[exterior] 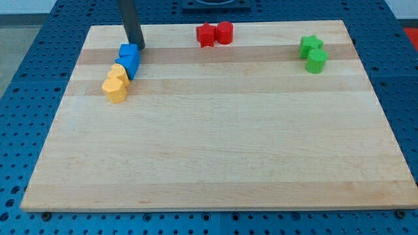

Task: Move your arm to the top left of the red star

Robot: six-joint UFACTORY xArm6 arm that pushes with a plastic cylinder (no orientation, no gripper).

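Note:
The red star (206,34) lies near the board's top edge, a little left of centre, touching a red round block (225,32) on its right. My tip (140,47) is well to the left of the red star and slightly lower in the view. It stands at the upper right corner of a blue cube (128,51), which touches a second blue block (127,64) just below it.
Two yellow blocks (118,74) (115,89) touch the blue ones at lower left. A green star (311,45) and a green round block (317,61) sit at upper right. The wooden board (215,143) lies on a blue perforated table.

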